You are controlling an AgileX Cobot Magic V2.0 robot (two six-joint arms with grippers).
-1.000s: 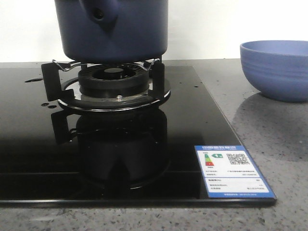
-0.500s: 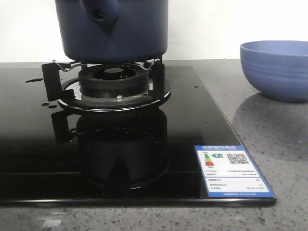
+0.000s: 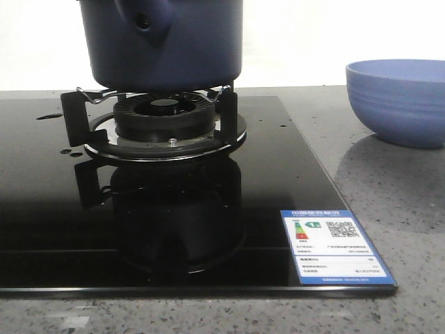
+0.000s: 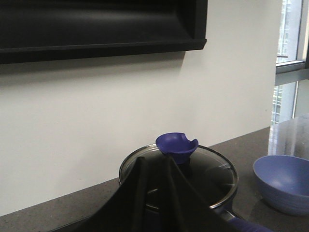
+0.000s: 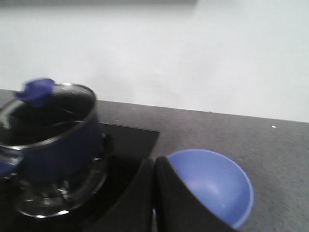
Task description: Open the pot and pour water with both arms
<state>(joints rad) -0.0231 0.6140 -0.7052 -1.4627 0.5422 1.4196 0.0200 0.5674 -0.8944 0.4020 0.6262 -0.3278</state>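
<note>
The dark navy pot point(image 3: 167, 49) stands on the gas burner point(image 3: 163, 118), its top cut off in the front view and its handle lug point(image 3: 142, 17) facing me. Its glass lid point(image 4: 212, 174) with a blue knob point(image 4: 176, 145) sits on it. My left gripper point(image 4: 153, 158) hovers just short of the knob, jaws a narrow gap apart and empty. My right gripper point(image 5: 154, 160) is shut and empty, above the counter between the pot point(image 5: 58, 154) and the bowl point(image 5: 212, 183). Neither gripper shows in the front view.
The light periwinkle-blue bowl point(image 3: 400, 101) stands on the grey counter to the right of the black glass cooktop point(image 3: 42, 229); it also shows in the left wrist view point(image 4: 285, 181). An energy label point(image 3: 334, 245) is on the cooktop's front right corner. A white wall is behind.
</note>
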